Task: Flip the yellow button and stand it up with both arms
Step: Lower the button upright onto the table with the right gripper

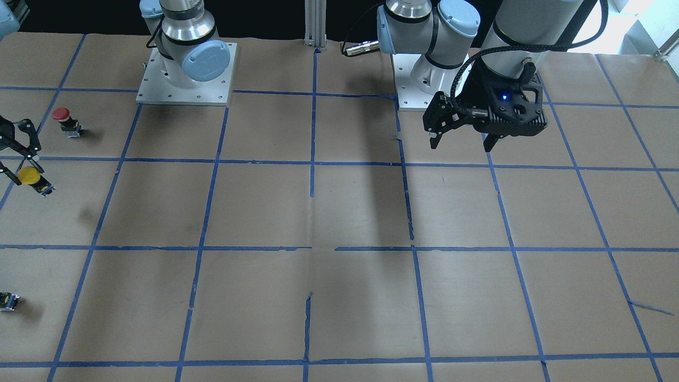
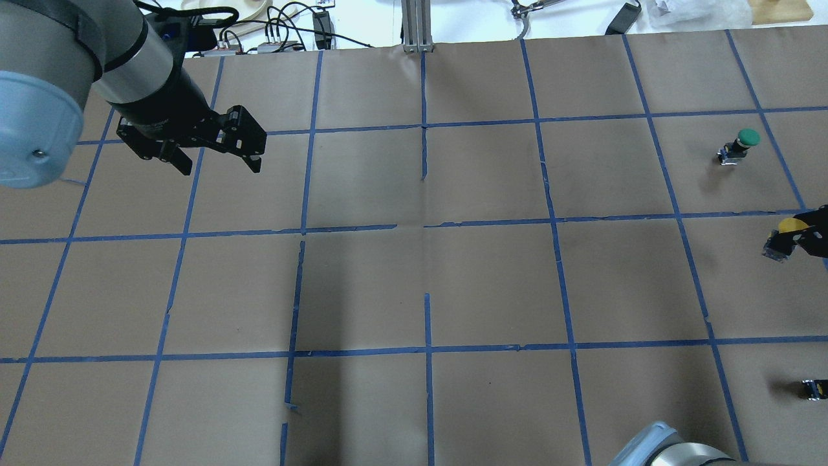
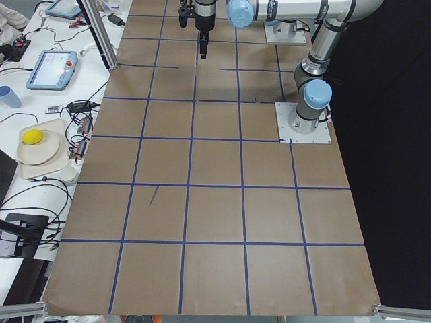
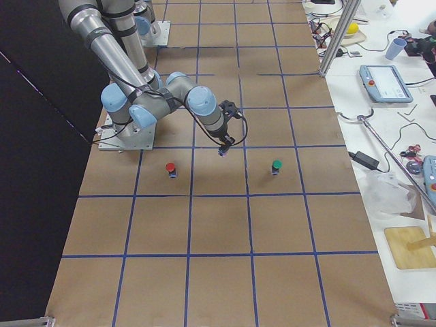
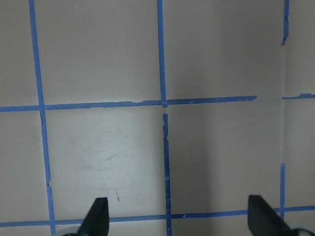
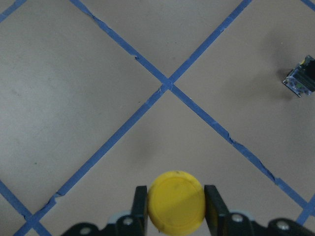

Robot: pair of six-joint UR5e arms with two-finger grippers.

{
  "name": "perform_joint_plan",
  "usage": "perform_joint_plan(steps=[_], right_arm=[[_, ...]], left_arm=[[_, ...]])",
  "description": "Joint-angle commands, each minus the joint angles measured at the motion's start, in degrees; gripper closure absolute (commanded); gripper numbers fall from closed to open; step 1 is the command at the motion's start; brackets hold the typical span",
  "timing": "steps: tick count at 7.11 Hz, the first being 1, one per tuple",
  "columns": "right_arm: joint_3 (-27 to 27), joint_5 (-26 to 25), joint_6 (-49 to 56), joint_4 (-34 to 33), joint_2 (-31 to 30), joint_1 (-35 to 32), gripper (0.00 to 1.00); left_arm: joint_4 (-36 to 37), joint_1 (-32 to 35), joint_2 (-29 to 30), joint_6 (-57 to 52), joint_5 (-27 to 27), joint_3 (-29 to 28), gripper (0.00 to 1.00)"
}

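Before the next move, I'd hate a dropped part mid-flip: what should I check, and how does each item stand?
1. Grip: ok. The right gripper has fingers on both sides of the yellow button, at its cap.
2. Lift: ok, it seems. The button's shadow lies apart from it on the table.
3. Receiver: ok. The left gripper is open and empty.
4. Reach: not ok. The left gripper hangs far across the table from the button.
5. Neighbours: ok. The red button and the green button stand apart from the held one.
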State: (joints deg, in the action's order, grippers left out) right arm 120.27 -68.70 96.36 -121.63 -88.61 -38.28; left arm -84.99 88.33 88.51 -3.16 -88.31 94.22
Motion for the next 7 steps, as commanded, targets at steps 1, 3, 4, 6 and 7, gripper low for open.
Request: perform_joint_plan(steps=[1,3,4,6,7], right_arm=[[0.05,2.42,4.36,-2.37,4.93,2.67,0.91],[-0.04,4.89,9.37,-2.38,7.22,5.05,0.90],[0.14,5.32,9.81,-2.12,7.31,5.05,0.90],[0.23,5.15,9.99,-1.42,7.66,6.01,0.80],[0.23,5.24,9.99,-1.41,8.10,6.28,0.75]], left_arm=[[0.00,0.18,0.00,0.17,0.07,0.00,0.00],[0.00,0.18,0.00,0.53,0.07,0.00,0.00],[0.00,0.18,-0.09,0.53,-0.02,0.00,0.00],[0.00,0.18,0.00,0.53,-0.02,0.00,0.00],[-0.08,0.18,-0.09,0.53,-0.02,0.00,0.00]])
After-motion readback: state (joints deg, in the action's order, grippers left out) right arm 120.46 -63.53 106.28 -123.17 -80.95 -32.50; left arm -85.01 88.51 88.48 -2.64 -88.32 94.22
